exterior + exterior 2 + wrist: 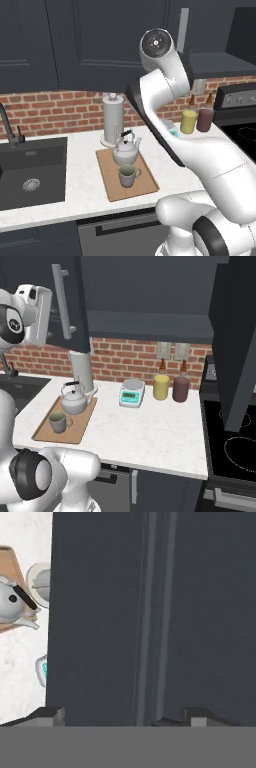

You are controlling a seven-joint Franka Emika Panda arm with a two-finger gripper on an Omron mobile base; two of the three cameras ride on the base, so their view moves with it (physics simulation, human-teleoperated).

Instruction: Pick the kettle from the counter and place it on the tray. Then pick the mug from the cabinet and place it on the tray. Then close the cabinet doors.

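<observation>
close before the hand camera stands the dark face of a cabinet door (150, 612), with the two fingertips (47, 714) at the bottom of that view set wide apart and nothing between them, so the gripper (122, 716) is open and empty. on the counter (150, 431) the kettle (74, 399) and the mug (58, 421) already sit on the tray (75, 431), the kettle at the back and the mug just in front of it, so i judge that only the closing of the doors is left. in the right base view the left door (70, 301) hangs open with its bar handle (61, 298) toward the room, and the hand is up beside it; the right door (235, 341) also stands open, over the stove. to do this step well, the hand should press flat on the panel, away from the hinge side, and follow the arc of the door slowly so the fingers do not slip off the edge. the arm should stay high, well above the paper-towel holder (82, 371) and the kettle below. whether the fingers touch the panel now, i cannot tell.
</observation>
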